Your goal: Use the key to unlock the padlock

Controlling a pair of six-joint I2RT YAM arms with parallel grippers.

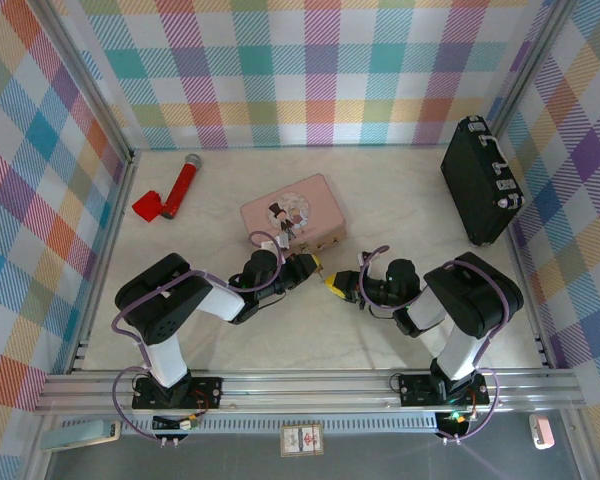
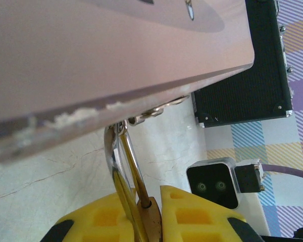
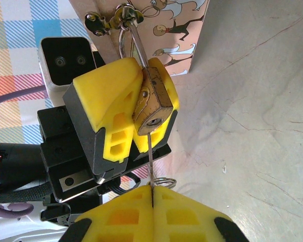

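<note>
While our left gripper (image 3: pixel 141 108) is clamped on the brass body of the padlock (image 3: pixel 154 98), our right gripper (image 3: pixel 151 206) has its fingers pressed together on the key (image 3: pixel 150 151). The thin shaft runs from those fingers up to the keyhole (image 3: pixel 152 122) in the lock's end face. The lock hangs just off the near right corner of the pink tin (image 3: pixel 182 30), near the middle of the table (image 3: pixel 252 126), with its shackle (image 3: pixel 125 38) hooked through the tin's latch (image 3: pixel 103 21).

We judge the step in hand to be seating and turning the key. We cannot tell how deep the tip sits, so we would first press it gently along its own line until it stops. The turn should then come from rolling the right wrist about the shaft, with no sideways push, since so thin a key looks easy to bend or to slip in the pads. Our left grip must resist that twist without dragging on the latch. The small ring (image 3: pixel 164 181) beside our fingertips should be left free to swing.
</note>
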